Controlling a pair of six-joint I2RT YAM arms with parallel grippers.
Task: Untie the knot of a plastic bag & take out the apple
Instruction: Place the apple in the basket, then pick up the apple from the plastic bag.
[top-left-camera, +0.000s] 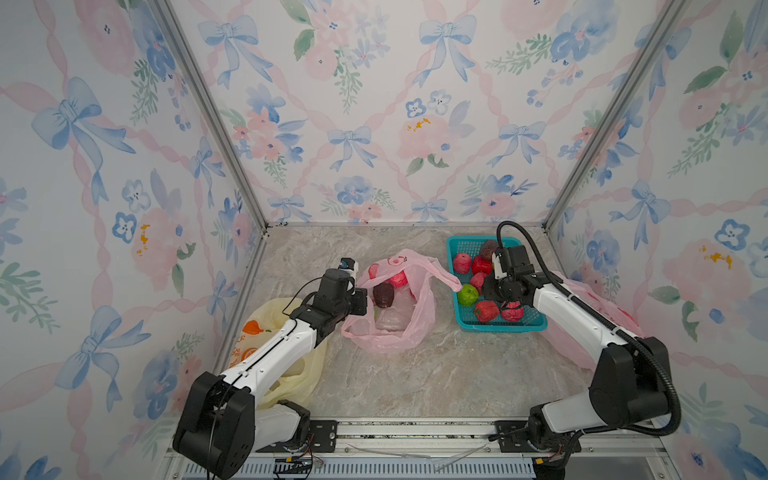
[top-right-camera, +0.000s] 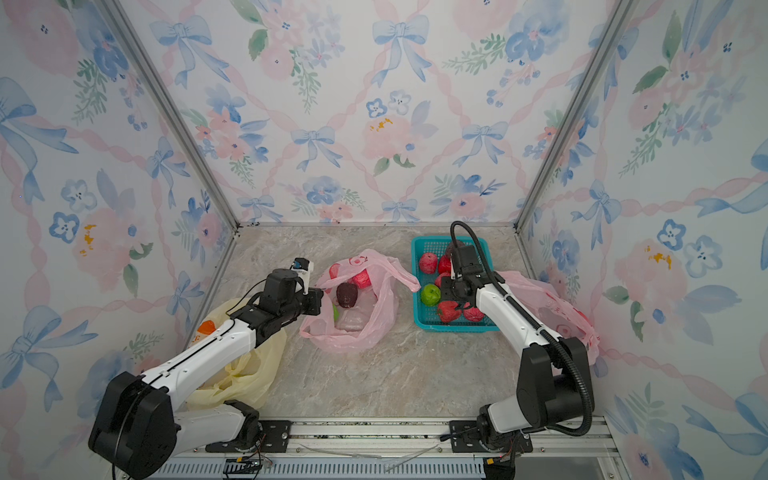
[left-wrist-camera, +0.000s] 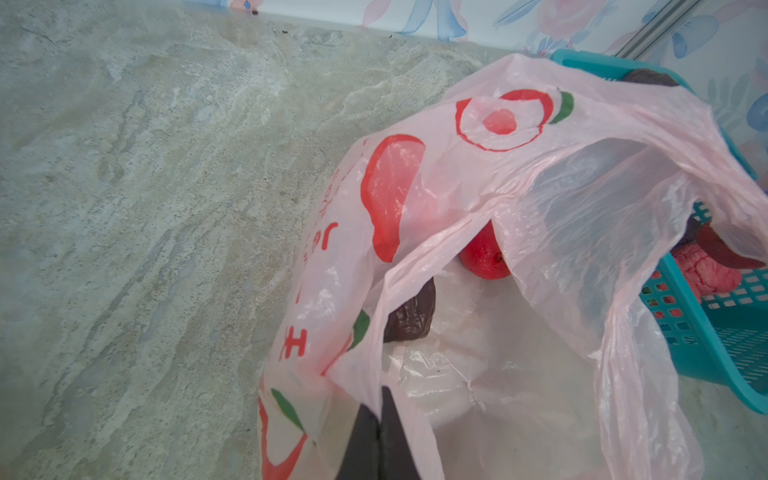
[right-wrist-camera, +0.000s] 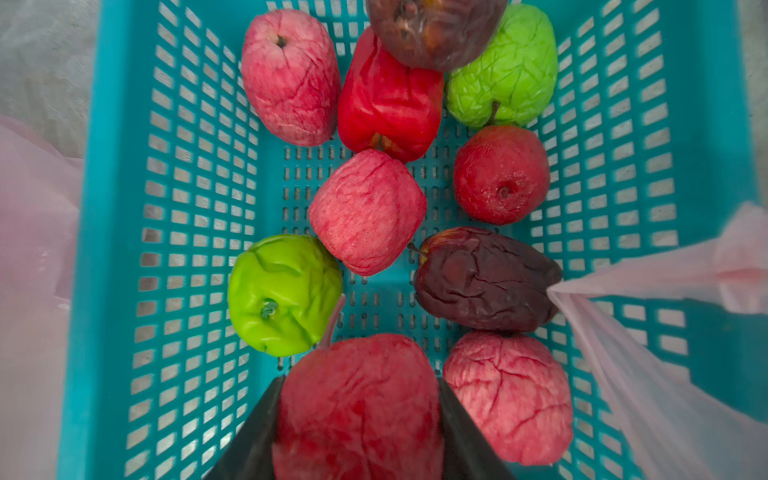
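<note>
The pink plastic bag (top-left-camera: 399, 328) (top-right-camera: 357, 332) lies mid-table with its mouth gaping; no knot shows, and one handle drapes onto the teal basket's rim (top-left-camera: 498, 326). Inside it I see a dark apple (top-left-camera: 383, 294) (left-wrist-camera: 411, 316) and a red apple (left-wrist-camera: 484, 257). My left gripper (top-left-camera: 363, 305) (left-wrist-camera: 380, 411) is shut on the bag's left rim. My right gripper (top-left-camera: 500, 286) (right-wrist-camera: 360, 386) hangs over the basket (right-wrist-camera: 104, 208), shut on a wrinkled red apple (right-wrist-camera: 357, 415). The wrist hides that apple in both top views.
Several red, pink, green and dark apples lie in the basket (top-right-camera: 457, 328). A yellow bag (top-left-camera: 286, 365) sits under my left arm. Another pink bag (top-left-camera: 582, 320) lies behind my right arm by the right wall. Walls enclose three sides.
</note>
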